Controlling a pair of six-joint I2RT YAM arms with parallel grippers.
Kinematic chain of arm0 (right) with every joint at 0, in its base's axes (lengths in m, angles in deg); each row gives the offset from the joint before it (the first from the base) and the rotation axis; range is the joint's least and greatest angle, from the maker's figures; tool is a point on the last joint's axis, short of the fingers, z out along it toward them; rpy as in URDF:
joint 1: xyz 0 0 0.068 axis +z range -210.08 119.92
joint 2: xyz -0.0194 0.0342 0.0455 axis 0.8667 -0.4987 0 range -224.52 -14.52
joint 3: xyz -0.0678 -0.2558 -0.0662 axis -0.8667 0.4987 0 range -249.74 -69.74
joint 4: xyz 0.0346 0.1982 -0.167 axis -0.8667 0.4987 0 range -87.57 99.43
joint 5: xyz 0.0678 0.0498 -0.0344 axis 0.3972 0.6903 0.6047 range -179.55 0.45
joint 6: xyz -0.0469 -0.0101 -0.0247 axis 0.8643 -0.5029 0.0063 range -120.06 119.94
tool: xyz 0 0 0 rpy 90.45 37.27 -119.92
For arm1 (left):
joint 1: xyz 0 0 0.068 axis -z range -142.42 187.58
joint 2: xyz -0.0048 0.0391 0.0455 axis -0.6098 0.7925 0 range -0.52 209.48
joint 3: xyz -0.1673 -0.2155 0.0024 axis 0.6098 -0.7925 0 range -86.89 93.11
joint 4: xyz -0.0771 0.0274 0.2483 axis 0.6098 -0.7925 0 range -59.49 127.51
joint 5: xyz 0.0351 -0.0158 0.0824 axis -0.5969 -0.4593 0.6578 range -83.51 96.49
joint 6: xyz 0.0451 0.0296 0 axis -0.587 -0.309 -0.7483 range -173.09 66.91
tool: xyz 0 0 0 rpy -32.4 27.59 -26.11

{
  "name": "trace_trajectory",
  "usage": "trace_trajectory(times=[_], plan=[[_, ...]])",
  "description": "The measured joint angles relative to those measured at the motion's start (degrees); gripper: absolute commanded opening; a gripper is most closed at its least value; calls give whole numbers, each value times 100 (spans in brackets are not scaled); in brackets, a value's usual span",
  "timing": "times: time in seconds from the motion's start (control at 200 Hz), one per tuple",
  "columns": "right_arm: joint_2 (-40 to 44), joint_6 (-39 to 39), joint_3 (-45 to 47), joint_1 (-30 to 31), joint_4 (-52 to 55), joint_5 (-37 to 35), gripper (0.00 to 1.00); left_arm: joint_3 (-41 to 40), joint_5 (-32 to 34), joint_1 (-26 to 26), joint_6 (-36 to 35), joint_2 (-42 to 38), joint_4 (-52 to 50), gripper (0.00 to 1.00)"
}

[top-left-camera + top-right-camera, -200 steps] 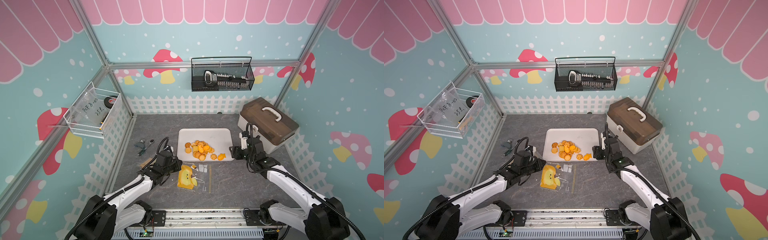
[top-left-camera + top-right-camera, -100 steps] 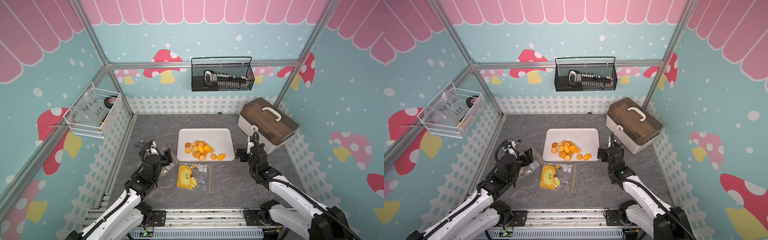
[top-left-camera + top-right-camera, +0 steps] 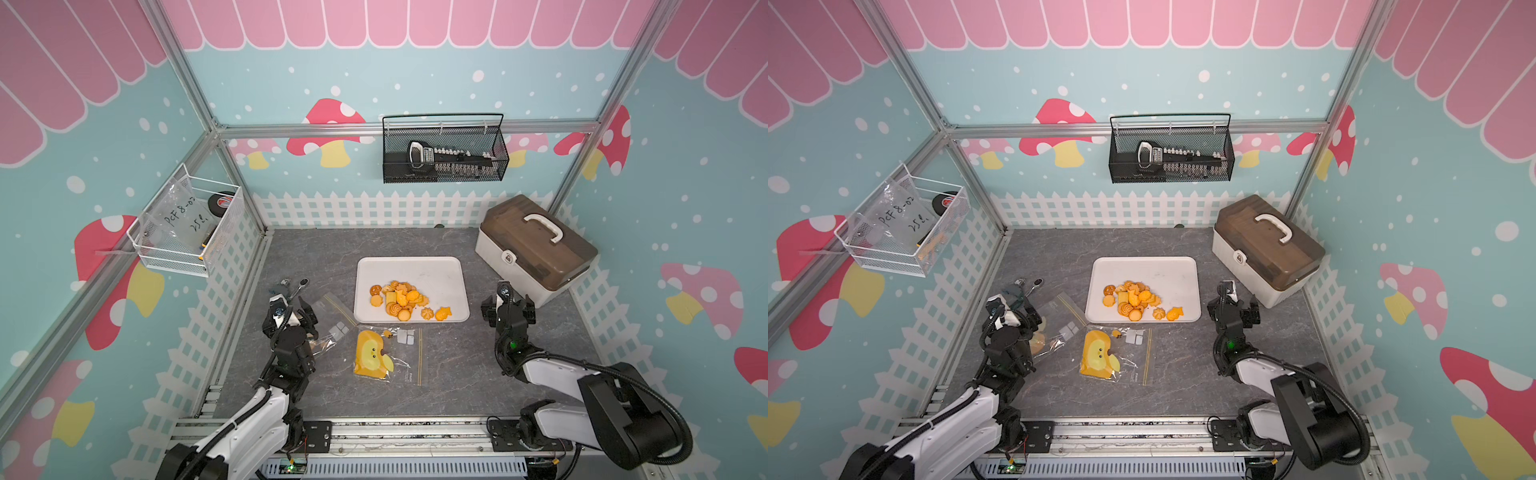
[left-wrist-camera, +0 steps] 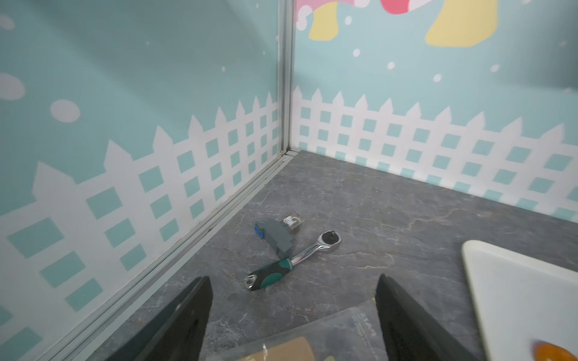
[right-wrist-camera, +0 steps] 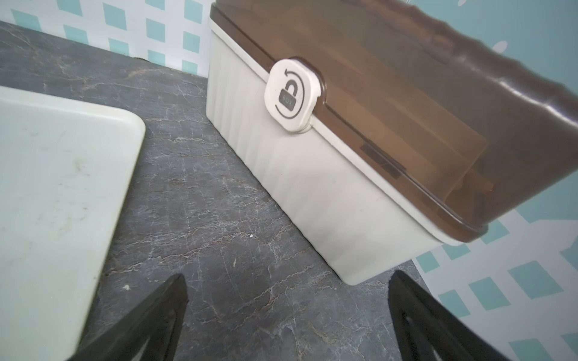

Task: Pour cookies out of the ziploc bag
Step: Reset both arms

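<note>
Cookies (image 3: pixel 400 300) lay heaped on the near left part of a white tray (image 3: pixel 432 270) in the middle of the grey worktop (image 3: pixel 457 374), with two of them strung out toward the tray's near right corner; both top views showed the heap (image 3: pixel 1133 301).

Just on the near side of the tray a printed bag (image 3: pixel 384 358) with a yellow cartoon face lay flat. Whether it touched the tray's edge could not be told. A clear bag (image 3: pixel 332 318) lay flat off the tray's near left corner, beside the left pincer (image 3: pixel 291 311).

In the left wrist view the left pincer (image 4: pixel 293 281) was spread wide and empty. The clear bag (image 4: pixel 328 331) lay on the worktop under the gap between its fingers. A ratchet wrench (image 4: pixel 294 259) and a small grey block (image 4: pixel 275 236) lay beyond it, near the far left corner.

The right pincer (image 3: pixel 508 306) hovered between the tray's right edge and a storage box (image 3: pixel 536 253) with a brown lid. In the right wrist view the right pincer (image 5: pixel 287 278) was likewise spread wide, with only bare worktop between its fingers. The tray (image 5: pixel 56 175) lay on one side and the storage box (image 5: pixel 312 187), its latch facing the camera, on the other.
</note>
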Motion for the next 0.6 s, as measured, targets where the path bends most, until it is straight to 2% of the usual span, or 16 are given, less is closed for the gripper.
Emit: trace_trajectory(times=[0.215, 0.335, 0.45, 0.53, 0.6], plan=[[-1023, 295, 133, -227, -1550, -188, 99, 131, -271, -348, -107, 1926, 1397, 90], [-1021, 214, 138, -459, -1644, -39, 99, 452, -767, -660, -129, 3023, 2312, 88], [-916, 83, 184, -776, -1808, 254, 99, 540, -1213, -734, -138, 3145, 2369, 87], [-964, -4, 260, -881, -1875, 522, 99, 708, -1469, -745, -223, 3368, 2608, 98], [-1165, -24, 223, -957, -1923, 704, 99, 879, -1661, -717, -302, 3556, 2546, 98]])
